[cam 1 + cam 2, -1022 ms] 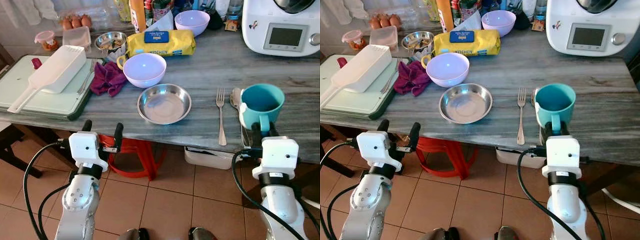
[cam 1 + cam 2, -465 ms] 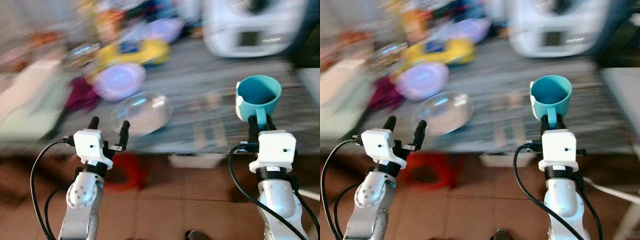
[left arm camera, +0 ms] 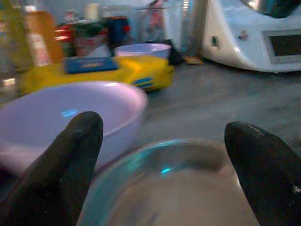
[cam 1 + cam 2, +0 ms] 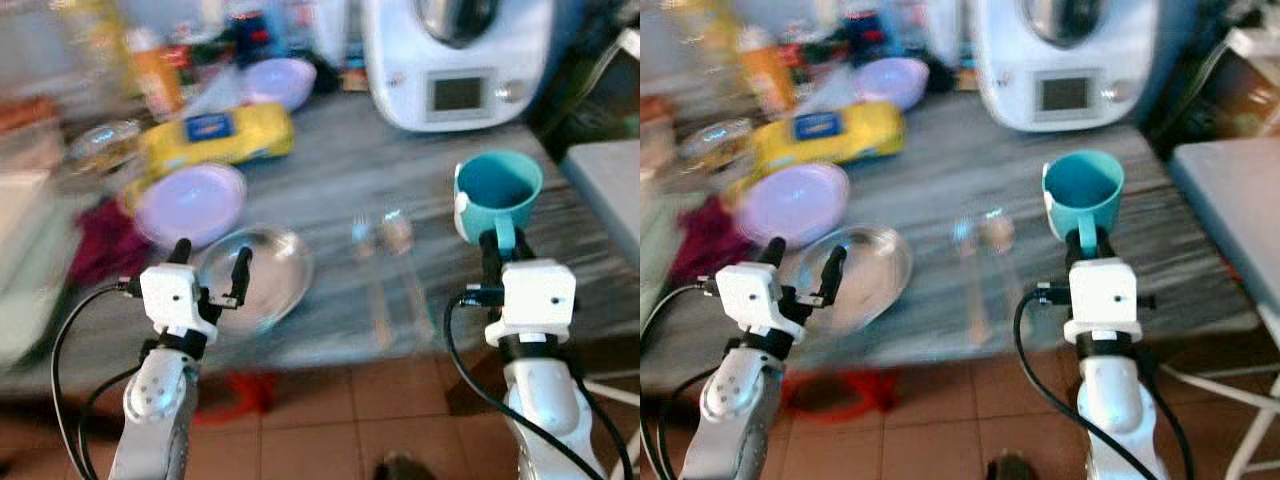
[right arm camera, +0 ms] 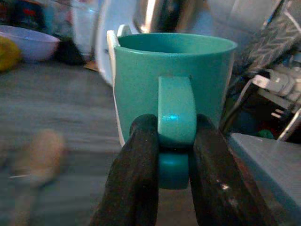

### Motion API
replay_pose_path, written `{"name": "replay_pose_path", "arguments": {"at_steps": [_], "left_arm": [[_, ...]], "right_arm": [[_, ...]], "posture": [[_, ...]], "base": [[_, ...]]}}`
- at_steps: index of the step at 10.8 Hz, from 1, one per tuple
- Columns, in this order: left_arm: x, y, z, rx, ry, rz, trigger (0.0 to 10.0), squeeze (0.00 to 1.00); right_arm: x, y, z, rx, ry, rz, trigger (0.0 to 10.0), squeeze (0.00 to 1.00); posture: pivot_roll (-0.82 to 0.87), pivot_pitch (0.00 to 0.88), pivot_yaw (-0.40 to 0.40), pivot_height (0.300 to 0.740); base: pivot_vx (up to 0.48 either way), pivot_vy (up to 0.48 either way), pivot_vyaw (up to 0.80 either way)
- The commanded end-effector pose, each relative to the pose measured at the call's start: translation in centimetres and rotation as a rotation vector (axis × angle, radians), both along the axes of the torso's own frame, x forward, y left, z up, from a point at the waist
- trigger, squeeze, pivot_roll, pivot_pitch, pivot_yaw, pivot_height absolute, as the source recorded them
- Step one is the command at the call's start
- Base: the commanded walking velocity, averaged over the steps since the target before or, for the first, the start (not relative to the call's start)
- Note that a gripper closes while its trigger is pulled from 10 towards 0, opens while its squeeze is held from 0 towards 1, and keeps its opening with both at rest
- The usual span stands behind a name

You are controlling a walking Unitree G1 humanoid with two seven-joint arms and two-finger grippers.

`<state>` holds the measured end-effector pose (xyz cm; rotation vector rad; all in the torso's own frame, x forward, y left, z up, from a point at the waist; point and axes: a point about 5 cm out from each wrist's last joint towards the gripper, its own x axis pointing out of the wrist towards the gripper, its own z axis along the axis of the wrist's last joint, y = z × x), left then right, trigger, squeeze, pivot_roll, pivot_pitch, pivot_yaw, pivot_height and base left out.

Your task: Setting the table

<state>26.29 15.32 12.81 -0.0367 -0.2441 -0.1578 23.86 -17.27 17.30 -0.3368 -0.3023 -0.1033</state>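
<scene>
- Our right gripper (image 5: 175,155) pinches the handle of the teal mug (image 4: 498,197) between its two black fingers (image 5: 136,174), holding the mug upright and lifted clear of the grey streaked table (image 4: 330,165).
- The mug sits straight ahead of that gripper, its handle facing back toward our wrist, in front of the white kitchen machine (image 4: 455,55), which stands at the back of the table.
- The mug is smooth plastic or glazed ware, cylindrical, with a flat strap handle; we cannot tell which material.
- Our left gripper (image 4: 210,272) hangs over the near edge of the table with its fingers spread apart and nothing between them.
- Just beyond the left gripper lies a shallow round steel dish (image 4: 262,275), shiny and bare inside.
- Behind the dish, away from the machine's side, is a pale lilac bowl (image 4: 190,203), smooth and round.
- Behind that bowl lies a yellow soft pack (image 4: 215,140) with a blue label, and a second lilac bowl (image 4: 278,80) beyond it, beside the machine.
- Between the dish and the mug, a fork (image 4: 366,270) and a spoon (image 4: 400,240) lie side by side on the table, blurred.
- A dark red cloth (image 4: 100,250) lies bunched beside the dish, on the side away from the machine.
</scene>
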Motion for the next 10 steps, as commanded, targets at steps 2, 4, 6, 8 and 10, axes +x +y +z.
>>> {"name": "replay_pose_path", "arguments": {"at_steps": [2,4,6,8,10], "left_arm": [[-0.3,0.0,0.9,0.018,-0.051,-0.011,10.0,0.00],[-0.6,0.5,2.3,0.041,-0.116,-0.021,10.0,0.00],[-1.0,0.2,2.9,0.076,-0.153,-0.088,10.0,0.00],[-2.0,0.2,2.0,0.118,-0.140,-0.199,10.0,0.00],[-2.5,0.4,0.9,0.141,-0.091,-0.295,10.0,0.00]], "right_arm": [[0.4,0.5,1.2,-0.050,-0.059,0.035,10.0,0.00],[0.9,0.6,1.8,-0.076,-0.082,0.059,10.0,0.00],[1.5,1.2,2.2,-0.082,-0.093,0.121,10.0,0.00],[2.7,2.0,3.2,-0.052,-0.096,0.235,10.0,0.00],[4.4,2.6,3.7,0.009,-0.054,0.346,10.0,0.00]], "posture": [[-0.14,0.158,0.092,0.740],[-0.13,0.155,0.087,0.740],[-0.12,0.151,0.082,0.740],[-0.12,0.149,0.081,0.740],[-0.11,0.153,0.081,0.740]], "base": [[0.000,0.000,0.00],[0.000,0.000,0.00],[0.000,0.000,0.00],[0.000,0.000,0.00],[0.000,0.000,0.00]]}}
